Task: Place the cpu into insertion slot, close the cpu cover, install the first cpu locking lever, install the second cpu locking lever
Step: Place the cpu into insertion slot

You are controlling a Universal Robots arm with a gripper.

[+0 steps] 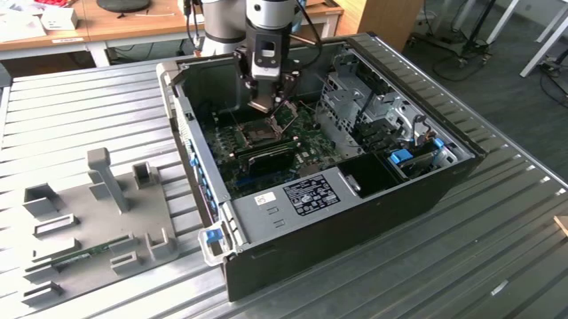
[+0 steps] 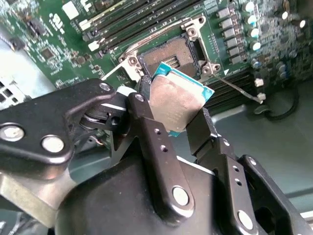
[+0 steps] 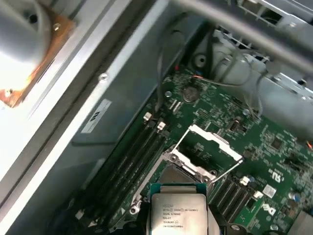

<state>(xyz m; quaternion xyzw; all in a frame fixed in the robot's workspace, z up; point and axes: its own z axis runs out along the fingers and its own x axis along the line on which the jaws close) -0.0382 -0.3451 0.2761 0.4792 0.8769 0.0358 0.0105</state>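
Note:
My gripper [image 1: 266, 106] hangs inside the open computer case, just above the green circuit board. It is shut on the cpu [image 2: 178, 95], a flat silver-topped chip with a teal edge held between the two black fingers [image 2: 146, 112]. The cpu [image 3: 178, 213] is tilted and hovers a little above and to one side of the insertion slot [image 2: 171, 54], apart from it. The slot [image 1: 259, 135] is a dark square with nothing in it. Beyond the slot, the cpu cover [image 3: 208, 147], a thin silvery frame, stands swung up on its hinge. A thin lever rod [image 3: 227, 171] sticks out beside it.
Long black memory sticks [image 3: 139, 152] run next to the slot. The case walls [image 1: 191, 113] and a metal drive cage [image 1: 355, 100] close in around the board. A grey fixture tray [image 1: 98, 219] lies on the ribbed metal table at the exterior view's left.

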